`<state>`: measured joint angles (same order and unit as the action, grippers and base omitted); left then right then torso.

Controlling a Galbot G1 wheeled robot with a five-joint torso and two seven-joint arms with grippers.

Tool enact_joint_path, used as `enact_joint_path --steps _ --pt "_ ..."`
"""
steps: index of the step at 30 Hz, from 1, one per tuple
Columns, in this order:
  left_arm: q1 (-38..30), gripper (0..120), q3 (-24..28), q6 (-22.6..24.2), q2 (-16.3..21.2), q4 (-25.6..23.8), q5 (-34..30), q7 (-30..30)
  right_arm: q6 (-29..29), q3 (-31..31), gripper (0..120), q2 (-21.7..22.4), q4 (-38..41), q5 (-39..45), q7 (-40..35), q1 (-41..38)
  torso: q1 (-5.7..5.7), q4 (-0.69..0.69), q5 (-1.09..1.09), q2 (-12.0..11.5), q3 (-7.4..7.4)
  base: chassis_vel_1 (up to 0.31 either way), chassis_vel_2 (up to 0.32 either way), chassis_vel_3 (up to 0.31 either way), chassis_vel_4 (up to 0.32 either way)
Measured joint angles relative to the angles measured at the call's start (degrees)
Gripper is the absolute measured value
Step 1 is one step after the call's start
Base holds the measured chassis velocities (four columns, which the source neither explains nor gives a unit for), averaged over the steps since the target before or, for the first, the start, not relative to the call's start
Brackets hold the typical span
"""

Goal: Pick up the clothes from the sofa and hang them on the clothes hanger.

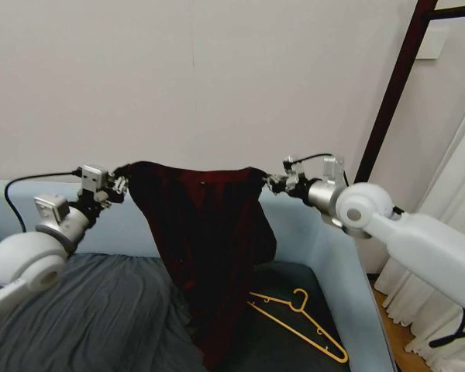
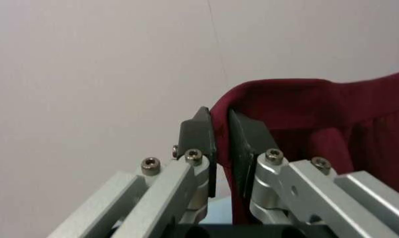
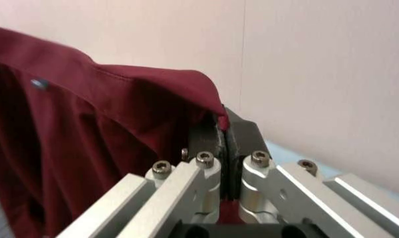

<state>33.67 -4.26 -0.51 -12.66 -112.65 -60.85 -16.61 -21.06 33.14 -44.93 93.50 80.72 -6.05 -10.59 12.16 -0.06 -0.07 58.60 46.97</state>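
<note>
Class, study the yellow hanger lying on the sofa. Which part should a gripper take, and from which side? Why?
Probably the hanger at its neck below the hook, from above: it lies flat on the sofa, leaving no side access. The left gripper and right gripper are shut on the shirt.

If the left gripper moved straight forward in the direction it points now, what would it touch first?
The left gripper is shut on the dark red garment, which would go along. Past that, probably the pale wall first; depth is unclear.
</note>
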Motion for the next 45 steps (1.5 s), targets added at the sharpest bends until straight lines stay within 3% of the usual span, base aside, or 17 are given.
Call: enact_joint_path --steps 4,9,15,20,26,33,39,44,45 --pt "-1.22 7 -1.18 0.32 1.92 -0.55 -1.38 -0.16 0.08 1.02 0 -0.52 -1.38 -0.01 0.51 -3.21 0.0 -0.02 0.01 0.0 0.0 0.0 0.0 0.0 0.0" --pt "-0.95 7 -2.86 0.22 5.61 -3.63 -1.82 -0.81 0.09 2.25 0 1.96 0.91 -0.08 1.66 -5.75 -0.01 0.0 0.03 0.01 -0.01 0.0 0.0 0.0 0.0" --pt "-0.46 7 -3.34 -0.02 6.96 -8.43 -1.83 -1.98 -1.8 0.14 0 9.63 10.3 1.68 0.96 -4.43 -0.01 -0.02 0.05 0.0 -0.01 0.0 0.0 0.0 0.0" --pt "0.88 7 -3.25 -1.61 6.97 -9.8 0.16 -2.11 -4.97 -9.41 0 18.76 21.04 5.45 -1.4 4.22 -0.02 -0.04 0.04 0.01 -0.02 0.0 0.0 0.0 0.0" --pt "1.65 7 -3.29 -1.53 6.65 -11.53 0.4 -3.39 -5.83 -16.67 0 23.86 28.16 7.03 -3.54 12.66 -0.02 0.0 0.03 0.01 -0.02 0.0 0.0 0.0 0.0" --pt "3.55 7 -3.15 -1.22 6.15 -12.64 1.16 -5.09 -6.0 -19.34 0 25.41 32.14 8.29 -5.66 14.35 -0.02 0.0 0.01 0.01 -0.02 0.0 0.0 0.0 0.0" --pt "4.74 7 -1.53 -0.08 2.34 -9.87 1.35 -6.26 -6.85 -19.37 0 23.18 30.96 9.71 -9.79 16.42 -0.01 0.0 0.03 0.01 -0.01 0.0 0.0 0.0 0.0" --pt "10.32 7 0.62 2.46 -6.91 -6.82 5.66 -8.21 -6.78 -20.43 0 17.46 28.83 6.82 -13.48 26.75 0.0 -0.01 0.02 0.0 0.0 0.0 0.0 0.0 0.0" --pt "10.32 7 0.62 2.46 -6.91 -6.82 5.66 -8.21 -6.78 -20.43 0 17.46 28.83 6.82 -13.48 26.75 0.0 -0.01 0.02 0.0 0.0 0.0 0.0 0.0 0.0"
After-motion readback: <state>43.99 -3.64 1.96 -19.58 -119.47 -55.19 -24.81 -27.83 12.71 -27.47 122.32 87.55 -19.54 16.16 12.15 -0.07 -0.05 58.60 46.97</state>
